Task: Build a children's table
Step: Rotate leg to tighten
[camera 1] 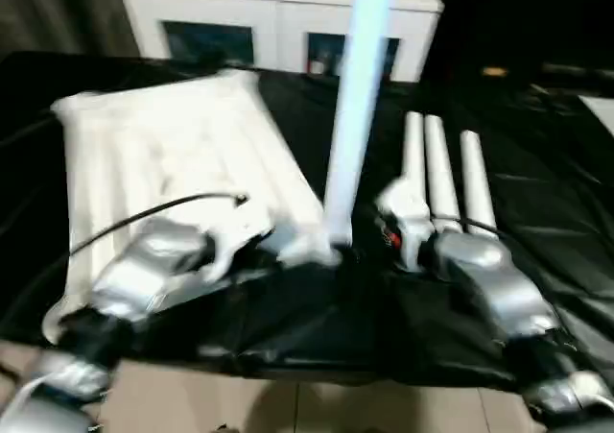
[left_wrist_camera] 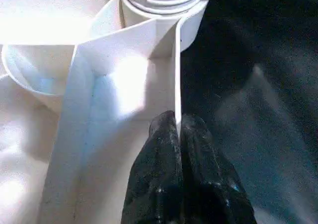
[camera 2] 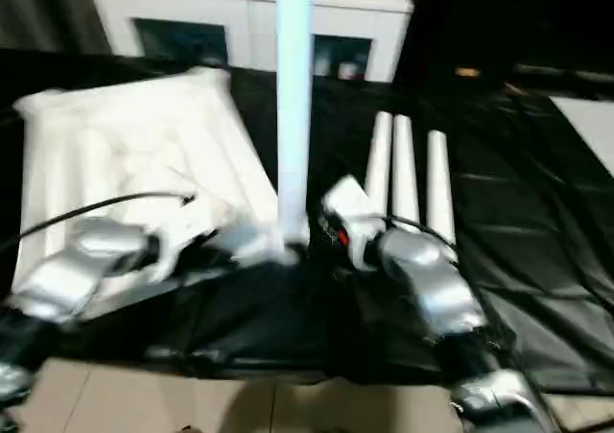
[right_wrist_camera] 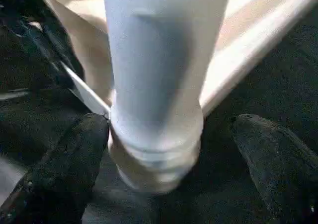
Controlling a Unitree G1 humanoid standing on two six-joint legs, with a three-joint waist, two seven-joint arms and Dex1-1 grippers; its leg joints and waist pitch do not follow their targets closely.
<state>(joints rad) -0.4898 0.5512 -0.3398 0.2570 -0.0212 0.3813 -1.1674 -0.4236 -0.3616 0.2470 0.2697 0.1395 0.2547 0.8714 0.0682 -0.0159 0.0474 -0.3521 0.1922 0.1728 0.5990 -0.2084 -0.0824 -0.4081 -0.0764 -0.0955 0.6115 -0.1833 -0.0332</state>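
Observation:
The children's table top (camera 1: 163, 155) lies upside down, ribs up, on a black sheet. One white leg (camera 1: 355, 116) stands upright in its near right corner socket (left_wrist_camera: 164, 0). Three more legs (camera 1: 441, 179) lie side by side to the right. My left gripper (left_wrist_camera: 178, 124) is shut on the thin rim wall (left_wrist_camera: 176, 70) of the top, just beside that socket. My right gripper (right_wrist_camera: 169, 129) is open, one black finger (right_wrist_camera: 74, 154) on each side of the standing leg's base (right_wrist_camera: 156, 149), the right-hand one clearly apart from it.
A white cabinet with glass doors (camera 1: 278, 11) stands behind the work surface. The black sheet (camera 1: 537, 193) stretches wrinkled to the right. A black cable (camera 1: 144, 212) arcs over my left forearm. Tiled floor (camera 1: 288, 404) shows below the front edge.

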